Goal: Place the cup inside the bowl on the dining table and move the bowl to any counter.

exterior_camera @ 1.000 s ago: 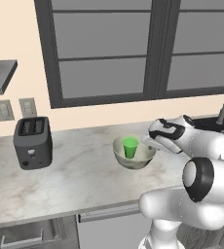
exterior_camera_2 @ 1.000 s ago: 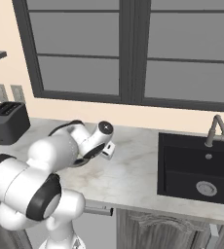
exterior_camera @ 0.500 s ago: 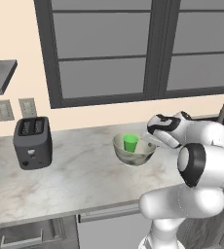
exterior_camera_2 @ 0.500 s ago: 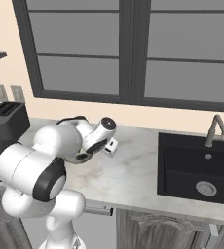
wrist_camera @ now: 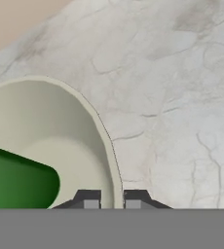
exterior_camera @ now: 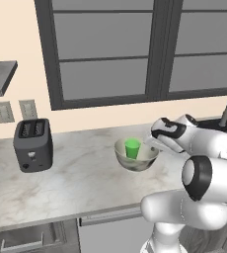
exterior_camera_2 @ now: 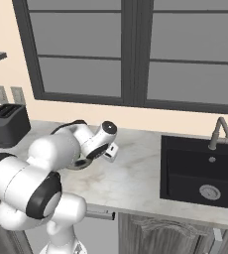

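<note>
The bowl (exterior_camera: 136,159) is held just above the marble counter (exterior_camera: 76,184) under the window, and the green cup (exterior_camera: 132,148) stands upright inside it. My gripper (exterior_camera: 151,144) is at the bowl's right rim, shut on the bowl. In the hand view the gripper (wrist_camera: 112,200) straddles the cream rim of the bowl (wrist_camera: 60,126), one fingertip inside and one outside. The cup (wrist_camera: 16,182) lies at the lower left of that view. In the right base view my arm hides most of the bowl (exterior_camera_2: 79,164). The dining table is out of view.
A dark toaster (exterior_camera: 33,144) stands on the counter to the left, below two wall outlets (exterior_camera: 15,110). A black sink (exterior_camera_2: 200,171) with a faucet (exterior_camera_2: 219,132) lies to the right of the bowl. Bare counter (exterior_camera_2: 136,173) lies between bowl and sink.
My arm's elbow has shifted a little while the hand stays at the bowl's rim. The bowl and the cup have moved a little lower with the hand.
</note>
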